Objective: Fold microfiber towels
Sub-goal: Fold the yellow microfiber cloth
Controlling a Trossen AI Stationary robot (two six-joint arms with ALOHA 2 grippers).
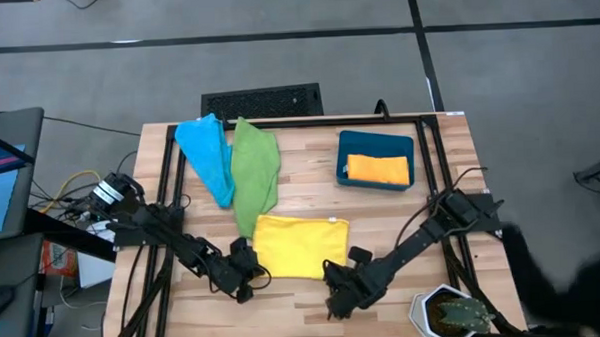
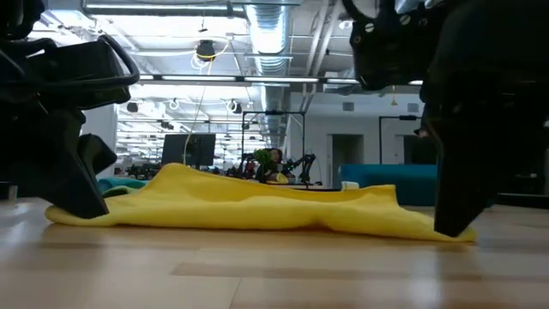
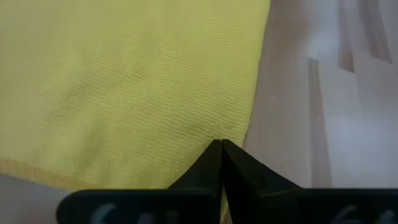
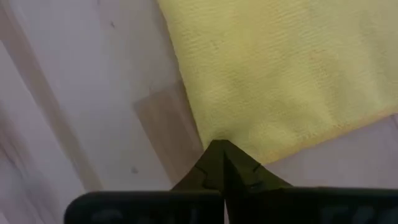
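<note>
Both of your grippers are clenched on the yellow towel (image 1: pixel 301 245), which lies flat near the front edge of the tabletop (image 1: pixel 310 158), midway between the sides. The left gripper (image 1: pixel 252 275) pinches its front left corner and the right gripper (image 1: pixel 336 280) its front right corner.

Your main risk is a thin grip. In each wrist view the fingertips meet right at the hem, so only a sliver of cloth seems caught; lift quickly and a corner may slide out and leave the fold skewed. If you raise one arm ahead of the other, the towel will likely twist instead of doubling over evenly.

The towel itself looks soft, with gentle ripples along its middle in the low view, and a slightly wavy front edge. The blue towel (image 1: pixel 205 152) and green towel (image 1: pixel 254 170) wait crumpled towards the rear left; an orange towel (image 1: pixel 378 170) sits folded in the bin (image 1: pixel 375 140).
</note>
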